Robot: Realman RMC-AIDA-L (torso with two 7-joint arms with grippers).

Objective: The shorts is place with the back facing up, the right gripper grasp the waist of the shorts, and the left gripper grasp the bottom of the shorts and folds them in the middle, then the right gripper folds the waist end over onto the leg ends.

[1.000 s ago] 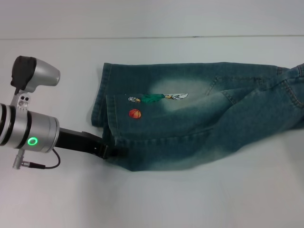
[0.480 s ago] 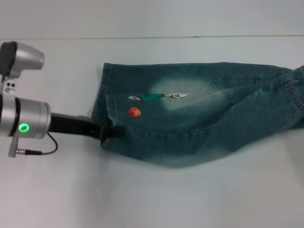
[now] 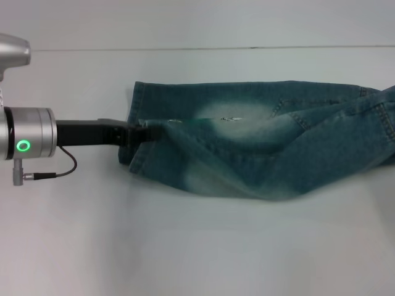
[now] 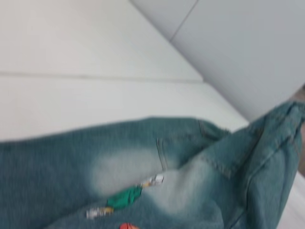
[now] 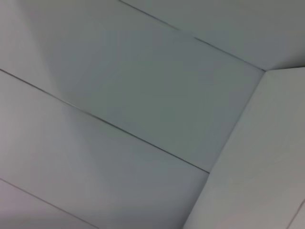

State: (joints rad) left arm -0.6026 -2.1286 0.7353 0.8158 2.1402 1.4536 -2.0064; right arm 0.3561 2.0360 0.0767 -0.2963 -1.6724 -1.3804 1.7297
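Observation:
The blue-green denim shorts lie lengthwise across the white table, leg ends to the left and the waist running off the right edge of the head view. My left gripper is shut on the near leg hem. It holds that hem raised and turned over the other leg, whose hem lies flat. In the head view the fold hides the cartoon print. The left wrist view shows the shorts with the print and a back pocket seam. The right gripper is out of view.
Bare white tabletop stretches in front of the shorts and to their left. A pale wall rises behind the table's far edge. The right wrist view shows only pale flat panels.
My left gripper has moved away from the front edge with the near leg hem, rolling that leg over the other. The basketball print has gone out of sight in the head view.

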